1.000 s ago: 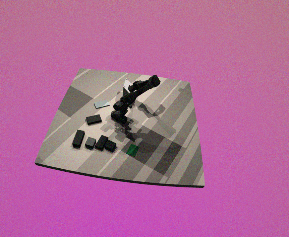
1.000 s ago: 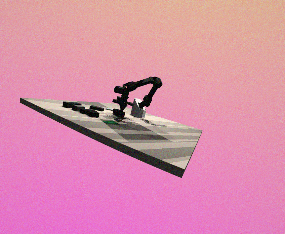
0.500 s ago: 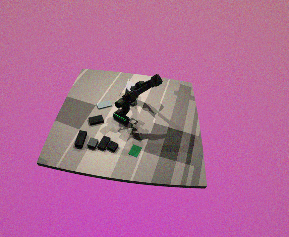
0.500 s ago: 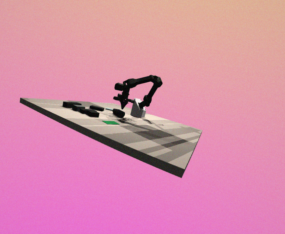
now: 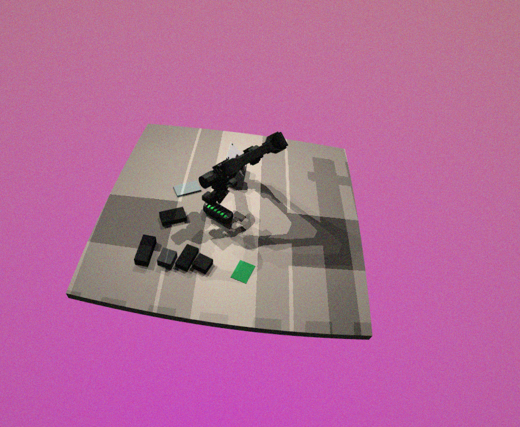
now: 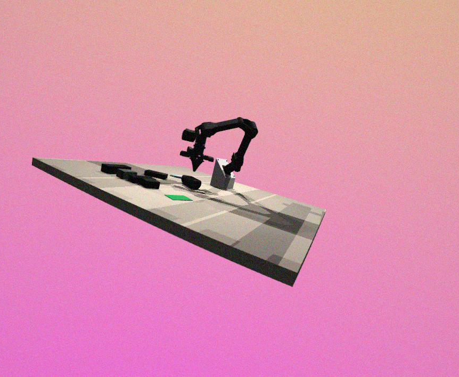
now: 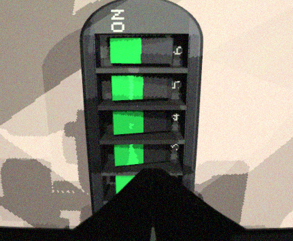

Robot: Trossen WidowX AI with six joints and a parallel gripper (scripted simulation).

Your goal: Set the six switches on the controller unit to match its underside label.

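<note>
The dark grey controller unit (image 5: 218,214) (image 6: 191,182) (image 7: 156,22) sits on its base on the bench (image 5: 274,298) (image 6: 205,214). The wrist view shows its rounded end with the ON mark at the top. Below it are the rockers numbered 6 (image 7: 126,51), 5 (image 7: 127,88), 4 (image 7: 128,122) and 3 (image 7: 128,154), green ends left and dark ends right. Part of another green end shows below them; the rest is hidden by my gripper. I cannot tell surely which ends are down. The underside label is hidden. My gripper (image 6: 195,169) (image 7: 151,178) is shut and empty, pointing down above the unit.
A black block (image 5: 172,216) (image 6: 155,174) and a pale flat plate (image 5: 187,189) (image 6: 175,175) lie near the unit. Several dark blocks (image 5: 145,250) (image 6: 116,167) stand farther off, beside a flat green square (image 5: 242,271) (image 6: 178,197). The arm's base (image 6: 220,176) stands close behind the unit.
</note>
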